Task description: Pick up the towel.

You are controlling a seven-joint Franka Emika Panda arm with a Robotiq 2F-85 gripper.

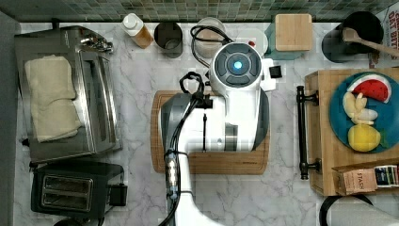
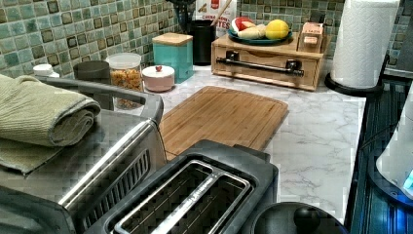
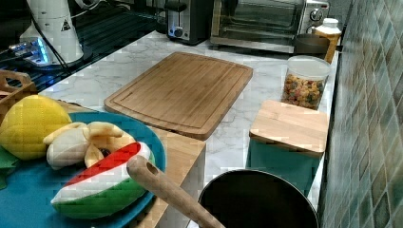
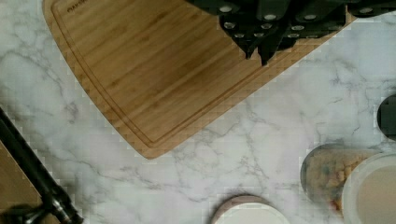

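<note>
You find the towel (image 1: 51,98) at the left of the top view, folded and lying on the roof of the silver toaster oven (image 1: 96,99); in the left view the towel (image 2: 41,114) fills the left edge, its rolled fold facing the frame's centre. Your arm (image 1: 221,113) sits in the middle of the top view, hanging over the wooden cutting board (image 1: 207,162), well apart from the towel. In the wrist view the hand (image 4: 261,49) shows at the upper edge of the frame as dark fingertips (image 4: 268,52) that stand close together with nothing between them, above the board's edge (image 4: 140,84) and the marble surface (image 4: 261,126). Below the toaster oven in the top view stands a black two-slot toaster (image 1: 75,190). Along the top edge of that frame you see a bottle with an amber body (image 1: 136,30), a dark cup (image 1: 168,35) and a teal canister with a wooden lid (image 1: 291,33). At the right of the top view a wooden tray (image 1: 324,146) carries a blue plate (image 1: 390,127) of toy fruit. In the left view a white paper roll (image 2: 363,41) stands at the upper right.
</note>
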